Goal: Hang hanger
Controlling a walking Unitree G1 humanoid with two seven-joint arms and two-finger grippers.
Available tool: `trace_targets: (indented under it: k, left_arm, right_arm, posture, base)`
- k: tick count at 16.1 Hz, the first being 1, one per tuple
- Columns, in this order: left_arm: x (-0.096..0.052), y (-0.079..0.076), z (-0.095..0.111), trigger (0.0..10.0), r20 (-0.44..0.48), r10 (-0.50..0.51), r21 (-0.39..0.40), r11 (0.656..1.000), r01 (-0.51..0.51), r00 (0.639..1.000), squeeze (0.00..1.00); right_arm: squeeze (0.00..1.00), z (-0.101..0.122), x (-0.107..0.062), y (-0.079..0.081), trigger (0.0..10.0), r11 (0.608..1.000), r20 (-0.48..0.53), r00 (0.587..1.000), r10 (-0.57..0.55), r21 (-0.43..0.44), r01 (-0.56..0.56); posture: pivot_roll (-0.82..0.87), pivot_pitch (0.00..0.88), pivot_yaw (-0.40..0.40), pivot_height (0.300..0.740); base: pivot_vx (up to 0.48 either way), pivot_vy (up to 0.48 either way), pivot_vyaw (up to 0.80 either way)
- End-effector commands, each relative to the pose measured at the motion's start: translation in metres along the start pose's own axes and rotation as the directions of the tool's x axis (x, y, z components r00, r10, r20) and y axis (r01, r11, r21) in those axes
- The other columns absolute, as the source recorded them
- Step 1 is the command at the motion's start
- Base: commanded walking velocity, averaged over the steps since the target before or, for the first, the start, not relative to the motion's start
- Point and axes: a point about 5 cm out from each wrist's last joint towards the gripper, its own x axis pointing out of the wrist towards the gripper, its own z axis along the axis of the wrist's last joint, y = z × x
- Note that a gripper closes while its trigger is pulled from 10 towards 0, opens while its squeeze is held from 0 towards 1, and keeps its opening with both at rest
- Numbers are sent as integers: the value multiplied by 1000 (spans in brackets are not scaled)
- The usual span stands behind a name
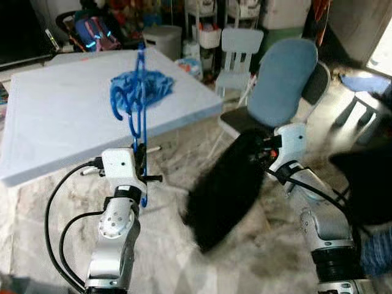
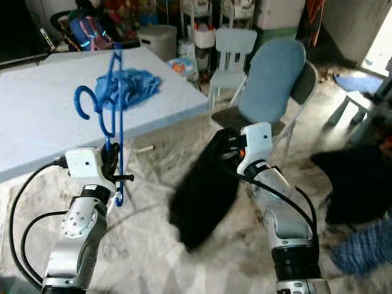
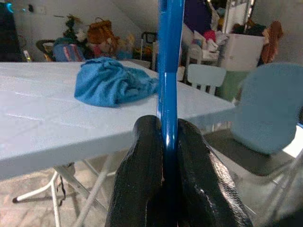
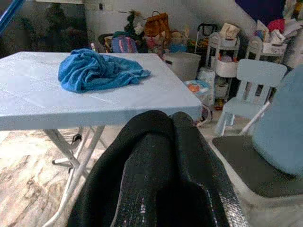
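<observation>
Blue hanger upright in left tool, beside light-blue table.

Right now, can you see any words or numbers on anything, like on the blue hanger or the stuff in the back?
No text can be read anywhere.
The blue hanger, clamped in the left gripper: no writing.
The blue cloth on the table: no label.
The black garment in the right gripper: none.
The shelves in the back: too small and blurred.

A cluttered home room: folding table, child's chair, storage carts, bags.
</observation>
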Motion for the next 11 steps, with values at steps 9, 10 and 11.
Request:
trace_targets:
  k: [9,10,11]
  left_arm:
    - [3,8,4,10000,10,37,35,999,-37,999,0]
    - [3,8,5,10000,13,37,35,999,-37,999,0]
    - [4,8,5,10000,20,32,40,999,-33,999,0]
  right_arm:
    - [0,14,10,12,10000,997,70,995,72,-20,-71]
    - [0,14,10,13,10000,997,71,995,74,-22,-73]
    - [0,14,11,14,10000,997,72,995,75,-21,-74]
  posture:
    - [-77,0,1,740]
    - [-77,0,1,740]
    - [-76,0,1,740]
  base:
    - [127,423,603]
    - [0,454,800]
    - [0,450,800]
